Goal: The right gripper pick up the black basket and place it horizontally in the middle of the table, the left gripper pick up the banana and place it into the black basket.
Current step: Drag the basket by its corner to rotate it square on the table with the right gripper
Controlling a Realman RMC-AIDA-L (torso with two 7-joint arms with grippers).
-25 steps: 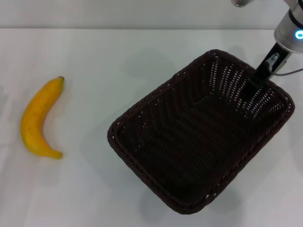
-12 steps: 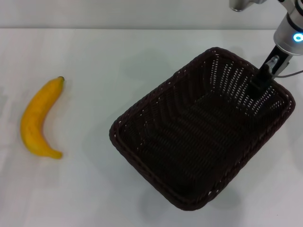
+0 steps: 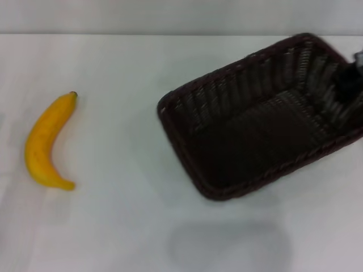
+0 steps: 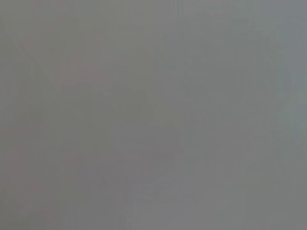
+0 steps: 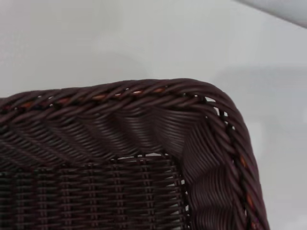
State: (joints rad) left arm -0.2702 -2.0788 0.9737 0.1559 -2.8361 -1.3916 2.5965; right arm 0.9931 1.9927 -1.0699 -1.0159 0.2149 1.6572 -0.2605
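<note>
You can't follow the black basket [image 3: 258, 113] to its right end: the head view's right edge cuts it off, and its weave is smeared by blur. At that edge, the right gripper [image 3: 354, 79] is only a dark blurred shape, its fingers unreadable. The left wrist view gives you nothing but flat grey. The right wrist view crops the basket to one corner.

Right gripper [image 3: 353, 85] is just poking in at the three o'clock edge of the head view, a dark blur and little more; how its fingers stand can't be made out. The left arm is nowhere in view.
</note>
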